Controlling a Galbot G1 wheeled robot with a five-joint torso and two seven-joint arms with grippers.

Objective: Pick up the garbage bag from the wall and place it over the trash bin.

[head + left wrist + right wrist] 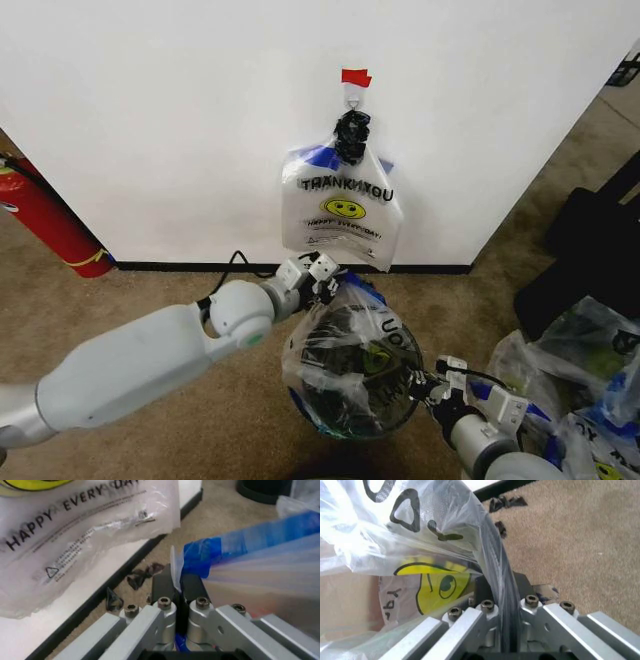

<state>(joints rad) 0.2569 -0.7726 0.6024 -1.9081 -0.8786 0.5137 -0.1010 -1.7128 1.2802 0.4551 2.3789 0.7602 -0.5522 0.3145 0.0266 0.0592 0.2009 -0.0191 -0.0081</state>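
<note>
Over the trash bin on the carpet, garbage bag stretched across its mouth, left gripper pinching the far edge, right gripper pinching the near edge, another bag hanging on the wall

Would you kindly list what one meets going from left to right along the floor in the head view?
Red fire extinguisher → left claw, shut on the garbage bag spread over the trash bin → right claw, shut on the bag's other side → lumpy clear bags.
</note>
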